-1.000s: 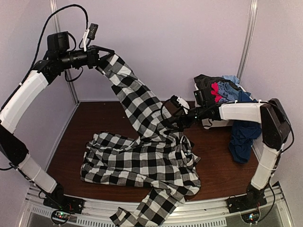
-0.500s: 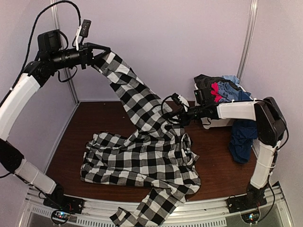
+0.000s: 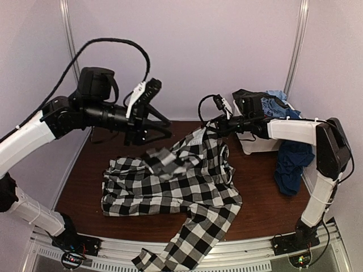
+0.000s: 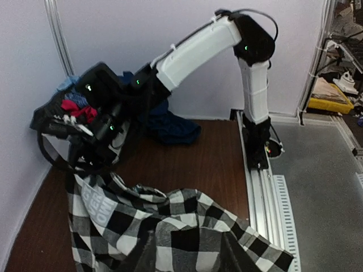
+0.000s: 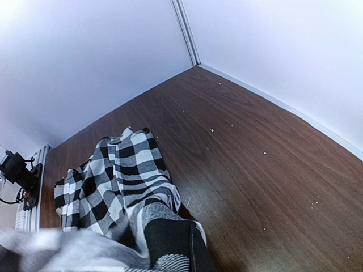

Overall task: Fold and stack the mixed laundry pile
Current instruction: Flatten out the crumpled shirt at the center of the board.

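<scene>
The black-and-white checked shirt (image 3: 170, 187) lies spread over the brown table, one sleeve hanging off the near edge. My right gripper (image 3: 211, 129) is shut on its far edge and holds that part a little above the table. In the left wrist view this lifted part shows white lettering (image 4: 93, 204). My left gripper (image 3: 167, 127) hovers above the shirt's left half with its fingers apart and nothing in them. A blurred fold of checked cloth (image 3: 161, 158) drops just below it. In the right wrist view the shirt (image 5: 113, 175) covers the fingers.
The white bin (image 3: 255, 144) stands at the back right, heaped with dark grey, red and light blue garments (image 3: 266, 105). A long navy piece (image 3: 292, 164) hangs down its right side. Walls close the table at the back and the sides; a metal rail (image 4: 266, 187) runs along the near edge.
My left gripper let go of the shirt's end it held high and swung down and right; that end fell. My right gripper closed on the shirt's far edge and lifted it.
</scene>
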Robot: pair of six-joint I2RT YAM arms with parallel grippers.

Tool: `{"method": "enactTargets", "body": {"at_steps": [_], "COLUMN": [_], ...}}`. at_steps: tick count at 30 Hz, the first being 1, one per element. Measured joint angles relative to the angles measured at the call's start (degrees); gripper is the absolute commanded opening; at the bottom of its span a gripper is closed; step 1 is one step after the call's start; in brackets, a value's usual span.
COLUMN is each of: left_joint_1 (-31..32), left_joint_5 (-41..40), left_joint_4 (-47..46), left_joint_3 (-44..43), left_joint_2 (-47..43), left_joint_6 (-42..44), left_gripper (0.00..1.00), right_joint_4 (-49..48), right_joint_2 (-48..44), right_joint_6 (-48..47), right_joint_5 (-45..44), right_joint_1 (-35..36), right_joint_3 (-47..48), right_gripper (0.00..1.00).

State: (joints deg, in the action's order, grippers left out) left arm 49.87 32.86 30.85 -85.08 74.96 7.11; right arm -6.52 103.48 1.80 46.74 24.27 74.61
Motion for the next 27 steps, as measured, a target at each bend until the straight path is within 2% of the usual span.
{"method": "enactTargets", "body": {"at_steps": [2,4,6,9,12,15,17,21,27], "left_joint_1": [0.5,-2.4,-7.5,-19.3,-29.0,-34.9,-36.5,-36.6,-36.5], "left_joint_5": [-4.7,-8.6,-11.4,-16.4,-19.2,-19.9,-20.1,-20.1,-20.5], "left_joint_4": [-0.2,-2.0,-4.3,-10.0,-14.4,-18.1,-19.2,-20.9,-25.1], "left_joint_3": [5.2,13.3,20.2,29.4,33.5,37.5,39.9,41.5,43.6], "left_joint_2": [1.4,0.8,-1.0,-5.9,-7.0,-5.2,-2.7,2.3,7.0], "left_joint_6": [-0.7,-3.2,-7.4,-16.2,-25.0,-33.3,-38.6,-45.8,-54.2], "left_gripper": [0.7,0.71,0.71,0.69,0.67,0.67,0.67,0.6,0.59], "right_joint_4": [-1.0,-1.7,-2.1,-2.3,-2.4,-2.3,-2.3,-2.3,-2.3], "right_joint_2": [-1.0,-2.3,-3.8,-5.6,-6.8,-7.4,-7.7,-7.7,-7.7], "right_joint_6": [1.4,2.5,3.0,3.2,3.2,3.2,3.2,3.2,3.2], "right_joint_5": [0.6,1.2,1.6,1.9,2.3,2.4,2.4,2.4,2.4], "right_joint_1": [0.0,0.0,0.0,0.0,0.0,0.0,0.0,0.0,0.0], "right_joint_3": [-0.4,-1.2,-1.9,-3.0,-4.2,-5.4,-6.1,-6.6,-6.7], "right_gripper": [0.0,0.0,0.0,0.0,0.0,0.0,0.0,0.0,0.0]}}
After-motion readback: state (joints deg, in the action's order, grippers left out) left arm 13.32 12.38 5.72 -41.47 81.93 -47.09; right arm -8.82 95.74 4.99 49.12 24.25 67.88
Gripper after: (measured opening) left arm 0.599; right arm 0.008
